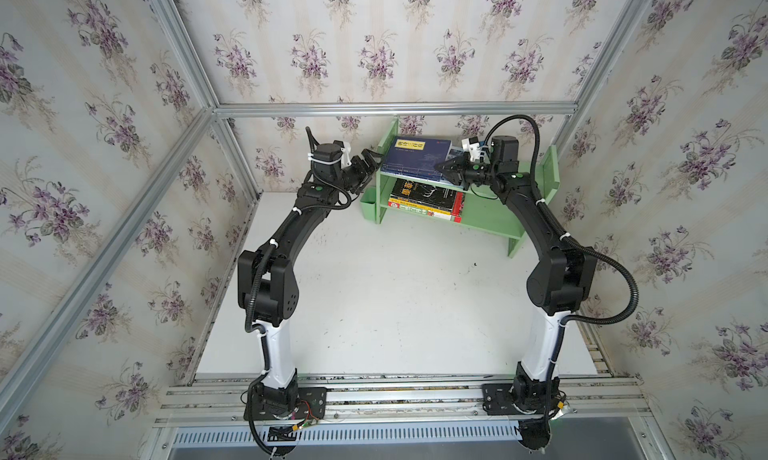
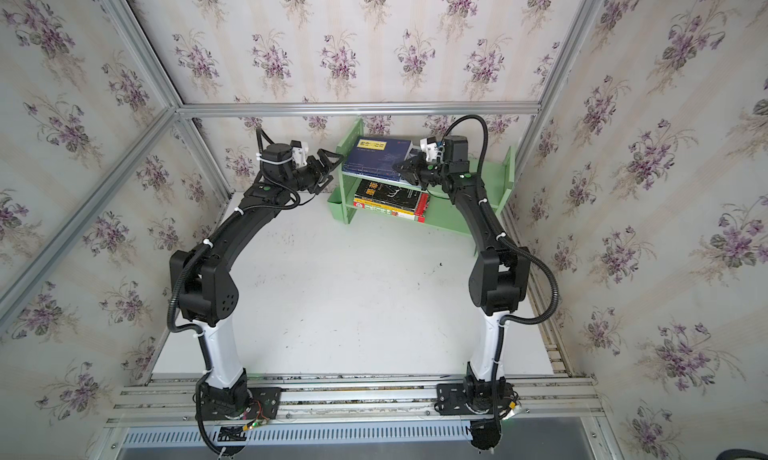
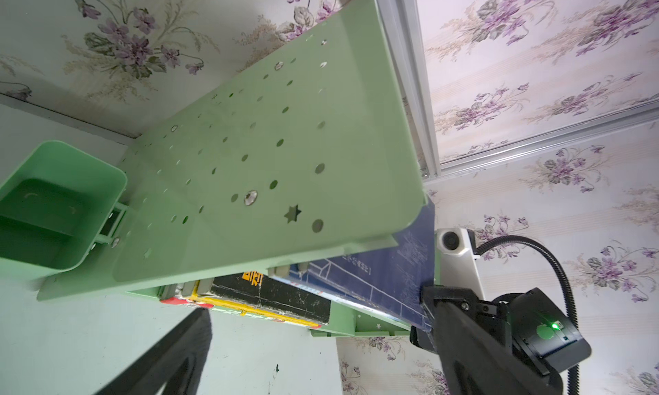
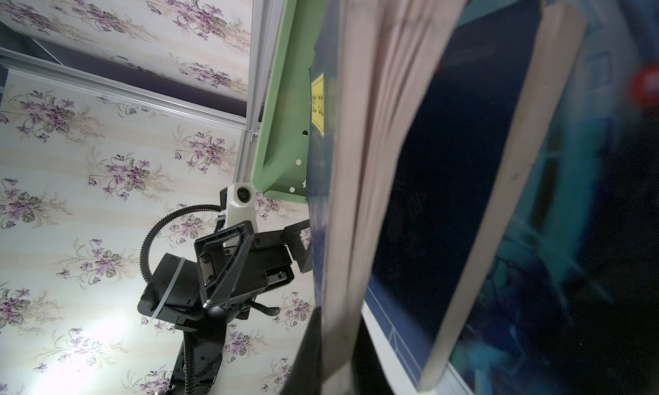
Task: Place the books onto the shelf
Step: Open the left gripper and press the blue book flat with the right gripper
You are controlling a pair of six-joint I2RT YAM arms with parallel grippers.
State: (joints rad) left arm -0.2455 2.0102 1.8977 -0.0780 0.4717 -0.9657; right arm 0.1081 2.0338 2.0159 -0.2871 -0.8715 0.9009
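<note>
The pale green shelf (image 1: 548, 171) (image 2: 505, 175) stands at the back of the table. On its upper tier a navy book with a yellow label (image 1: 409, 158) (image 2: 370, 156) tops a stack of books. My right gripper (image 1: 439, 167) (image 2: 397, 168) (image 4: 338, 361) is shut on this book's near right edge, with its page block between the fingers. A second navy book (image 4: 456, 161) lies under it. The lower tier holds a black book with yellow characters (image 1: 424, 192) (image 3: 278, 297) on a yellow and a red-banded one (image 1: 428, 210). My left gripper (image 1: 371, 159) (image 2: 332, 163) (image 3: 321, 368) hangs open and empty beside the shelf's left side panel (image 3: 285, 161).
A small green cup (image 1: 368, 208) (image 3: 53, 204) hangs on the shelf's left end, just below my left gripper. The flowered back wall is close behind the shelf, and the right wall is near its right panel. The white table (image 1: 395, 291) stretches in front between both arms.
</note>
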